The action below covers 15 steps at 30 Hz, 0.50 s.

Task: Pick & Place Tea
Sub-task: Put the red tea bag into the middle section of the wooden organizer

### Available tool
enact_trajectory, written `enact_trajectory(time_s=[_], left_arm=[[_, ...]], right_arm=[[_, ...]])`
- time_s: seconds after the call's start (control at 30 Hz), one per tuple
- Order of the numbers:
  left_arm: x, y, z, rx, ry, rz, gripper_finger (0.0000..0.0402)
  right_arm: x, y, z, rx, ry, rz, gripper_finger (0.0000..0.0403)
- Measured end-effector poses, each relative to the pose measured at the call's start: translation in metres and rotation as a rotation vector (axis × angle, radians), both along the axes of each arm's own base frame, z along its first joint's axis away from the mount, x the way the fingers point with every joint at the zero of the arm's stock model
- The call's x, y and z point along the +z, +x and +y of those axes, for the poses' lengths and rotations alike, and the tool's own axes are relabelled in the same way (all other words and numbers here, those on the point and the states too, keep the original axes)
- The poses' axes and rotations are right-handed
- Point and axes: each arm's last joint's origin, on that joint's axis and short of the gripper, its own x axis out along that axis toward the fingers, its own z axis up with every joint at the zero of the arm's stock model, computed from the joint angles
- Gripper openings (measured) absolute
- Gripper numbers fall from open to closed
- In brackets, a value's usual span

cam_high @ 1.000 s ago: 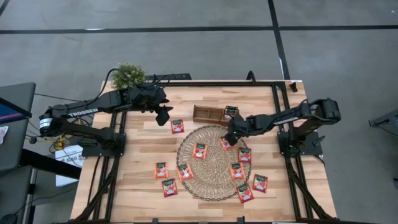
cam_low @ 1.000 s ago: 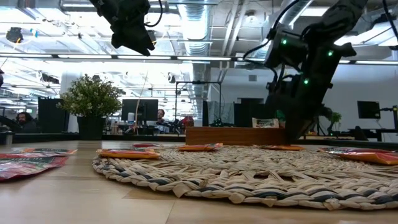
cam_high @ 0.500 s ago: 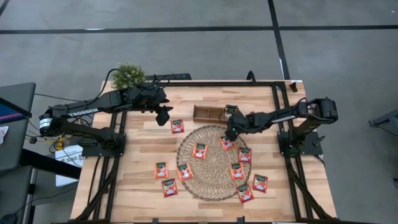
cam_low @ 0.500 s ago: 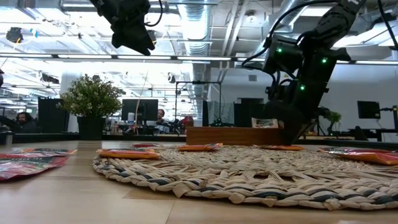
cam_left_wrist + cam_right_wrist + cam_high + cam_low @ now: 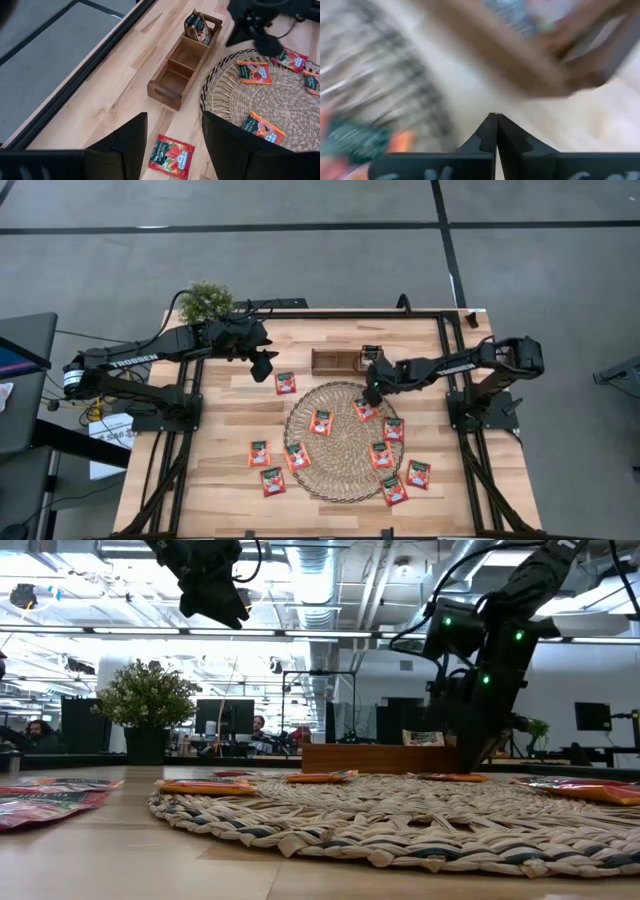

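Several red-orange tea sachets lie flat on the round woven mat [image 5: 343, 442], among them one [image 5: 364, 410] near its far right rim. Others lie on the bare table, such as one [image 5: 285, 383] left of the mat. Several more sachets stand in the end compartment of the small wooden tray [image 5: 335, 361]. My right gripper [image 5: 372, 392] is shut and low at the mat's far rim, between that rim sachet and the tray, with nothing between its fingers [image 5: 496, 125]. My left gripper [image 5: 263, 364] hangs open, high above the table-top sachet [image 5: 171, 156]. My right gripper's shut fingertips [image 5: 468, 766] point steeply down at the mat's far rim. I cannot tell whether they touch the mat or the table.
A potted plant [image 5: 206, 300] stands at the table's far left corner. Black frame rails [image 5: 340, 313] run along the table's edges. Bare wood lies between the mat and the left rail.
My right gripper has swung a short way toward the table's far edge and the tray. It has come off the sachet at the mat's far right rim, which stays flat on the mat. Its fingers have stayed shut.
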Motion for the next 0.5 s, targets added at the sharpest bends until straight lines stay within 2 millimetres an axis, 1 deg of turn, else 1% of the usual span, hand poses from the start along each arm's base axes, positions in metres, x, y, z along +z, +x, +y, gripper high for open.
enact_trajectory(time_s=[0.07, 0.13, 0.23, 0.33, 0.4, 0.5], left_arm=[[-0.001, 0.000, 0.000, 0.003, -0.005, 0.007, 0.0182], [-0.003, -0.002, -0.001, 0.007, -0.025, 0.026, 0.0182], [-0.006, -0.005, -0.002, -0.002, -0.059, 0.067, 0.0182], [-0.008, -0.006, -0.003, -0.010, -0.089, 0.085, 0.0182], [-0.009, -0.006, -0.004, -0.009, -0.098, 0.085, 0.0182], [-0.009, -0.006, -0.005, -0.015, -0.098, 0.085, 0.0182]], right_arm=[[0.007, 0.001, 0.013, 0.060, 0.079, -0.040, 0.0000], [0.019, -0.001, 0.029, 0.106, 0.130, -0.091, 0.0000], [0.044, -0.011, 0.052, 0.151, 0.158, -0.193, 0.0000], [0.068, -0.025, 0.072, 0.218, 0.186, -0.281, 0.0000], [0.076, -0.038, 0.082, 0.229, 0.208, -0.281, 0.0000], [0.079, -0.057, 0.092, 0.195, 0.231, -0.208, 0.0000]])
